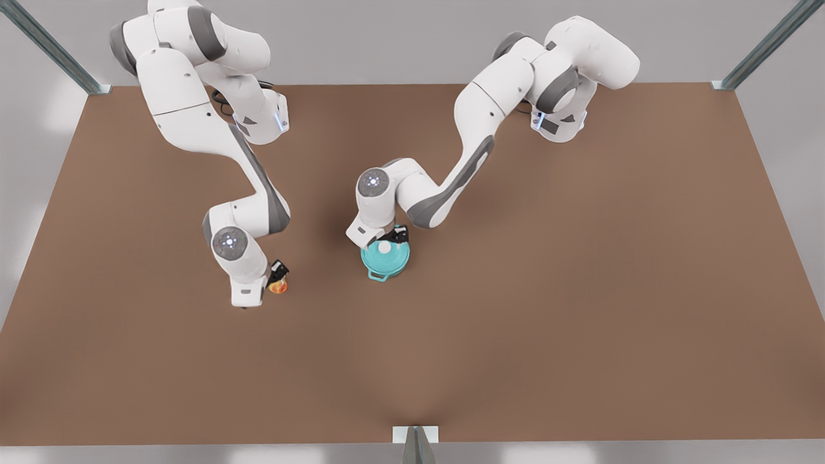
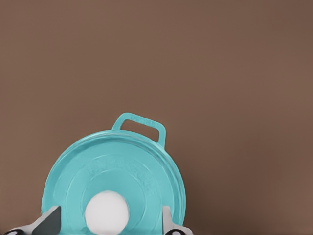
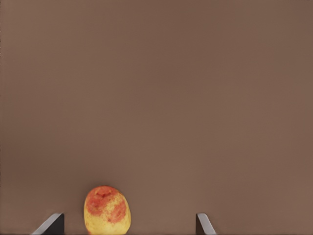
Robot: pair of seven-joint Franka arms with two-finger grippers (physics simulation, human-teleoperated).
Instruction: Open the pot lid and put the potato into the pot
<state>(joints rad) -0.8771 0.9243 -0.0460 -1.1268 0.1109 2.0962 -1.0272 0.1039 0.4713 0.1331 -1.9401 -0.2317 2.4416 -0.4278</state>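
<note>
A: What is being done at the left gripper [image 1: 389, 240] now?

B: It is being held directly over the pot lid [image 1: 385, 256], with the jaws spread and one fingertip on each side of the white knob [image 2: 107, 212]. Nothing is being gripped yet — the wrist view shows a gap between the fingers [image 2: 50, 219] and the knob. This position is probably being taken so that the lid can be lifted straight up by the knob.

A: And the lid itself?

B: It is lying flat and closed on the pot [image 1: 380, 273], near the middle of the brown table [image 1: 580, 290]. One loop handle [image 2: 140, 127] is being seen past the rim.

A: What about the right gripper [image 1: 278, 276]?

B: It is being lowered around the potato [image 1: 278, 287], it seems, on the front view's left, well apart from the pot. The fingers [image 3: 50, 225] are being kept wide open; the potato [image 3: 107, 209] is resting on the table between them, closer to one finger than to the other — not clamped.

A: So the order is being prepared?

B: It can be judged so: the lid must be removed first, and the potato is being approached meanwhile.
</note>
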